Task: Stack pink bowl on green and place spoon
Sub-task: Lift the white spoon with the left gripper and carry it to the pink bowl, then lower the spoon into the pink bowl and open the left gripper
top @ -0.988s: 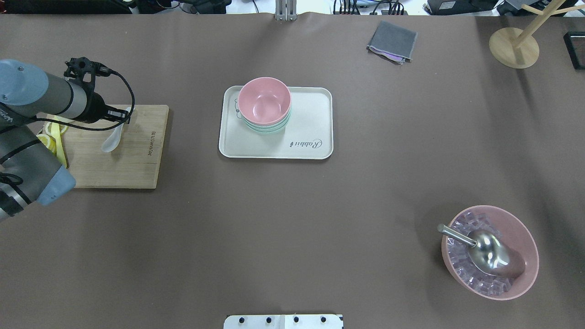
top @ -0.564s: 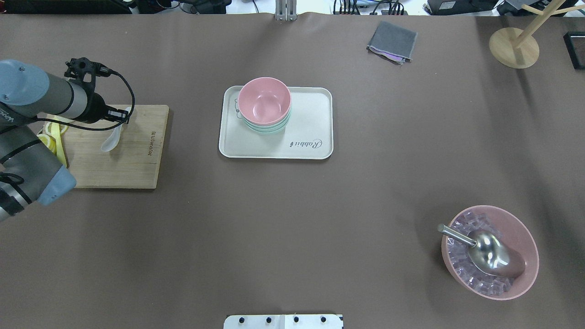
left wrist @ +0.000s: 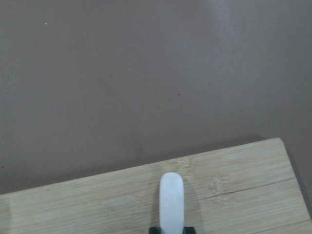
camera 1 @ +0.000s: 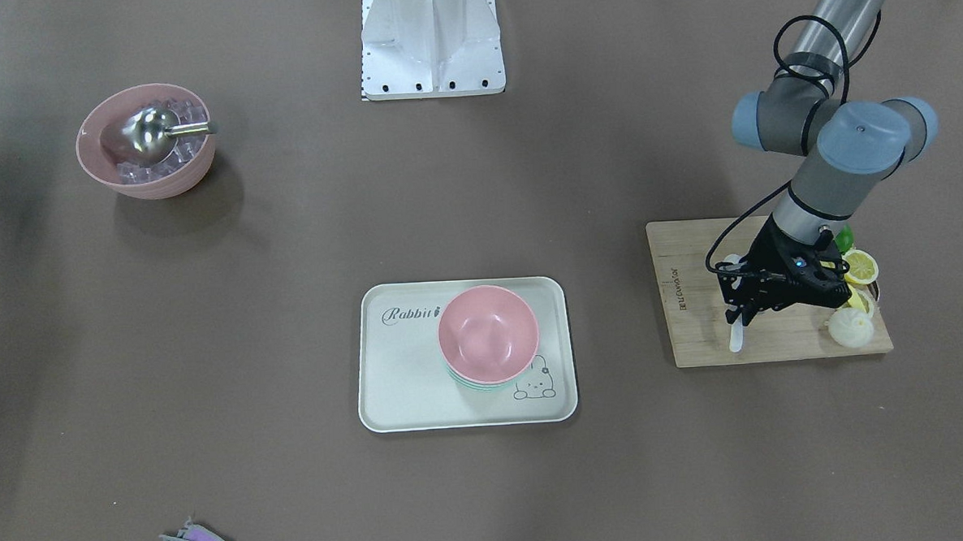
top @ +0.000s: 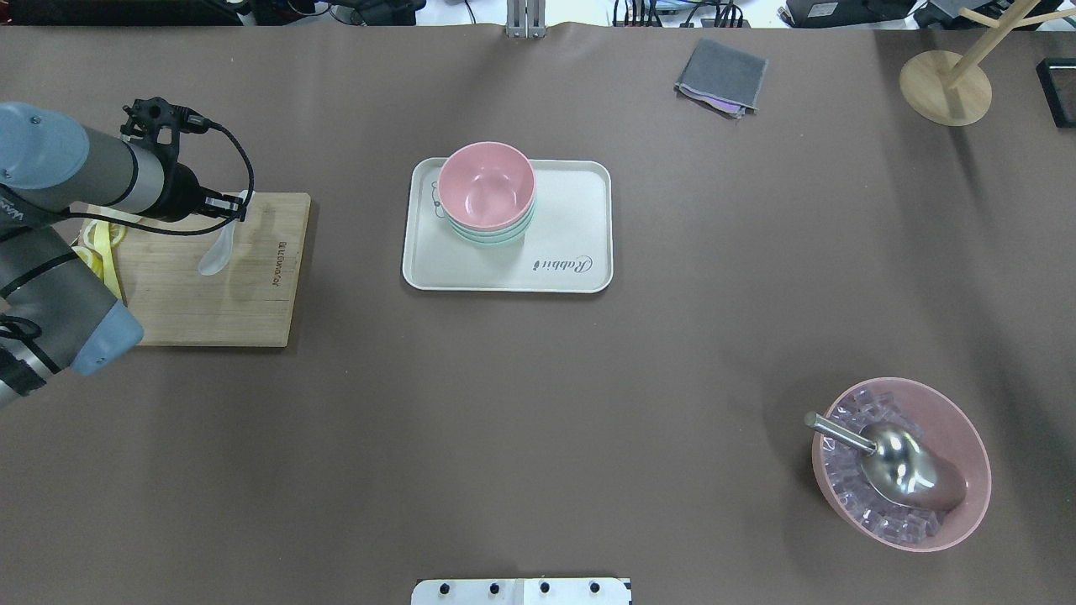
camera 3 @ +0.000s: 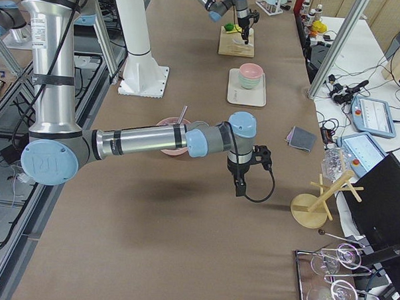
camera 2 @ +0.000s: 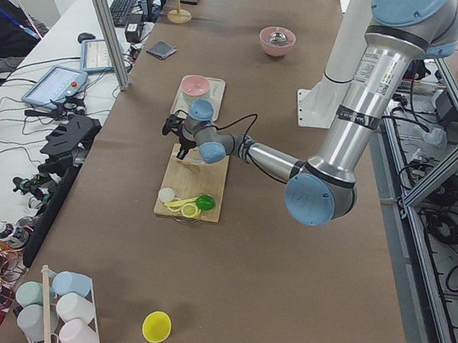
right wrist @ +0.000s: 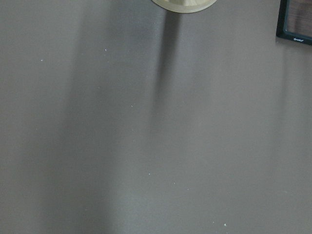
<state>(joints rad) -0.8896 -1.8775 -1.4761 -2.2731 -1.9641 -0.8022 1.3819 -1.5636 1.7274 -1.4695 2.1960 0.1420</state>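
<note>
We're gripping the spoon w/ the left gripper. The jaws are clamped on the handle, and the scoop is hanging down over the cutting board. In the left wrist view the handle's rounded end is poking out betw. the dark fingertips, w/ the board's far edge and bare table beyond.

What's just changed: vs. the overhead shots a sec ago, the gripper is sitting a bit further twd the tray, and the spoon has come along w/ it. A faint shadow is now showing on the board apart from the scoop. So we're judging the spoon is off the wood and the lift is underway, not just a grasp.

For the task, that means the stacking half is looking done. The pink bowl is nested on the green near the tray's middle, only a mint rim showing below it. What's left is carrying the spoon across to that stack, prob. into the pink bowl, and letting go. The path betw. board and tray is bare table, so we're expecting little to snag. The main risk is the scoop swinging or slipping in a grip near the handle end.

The right gripper is hovering far off, near the big pink bowl of ice. It's only showing in a side view, so we can't tell if it's open or closed.
</note>
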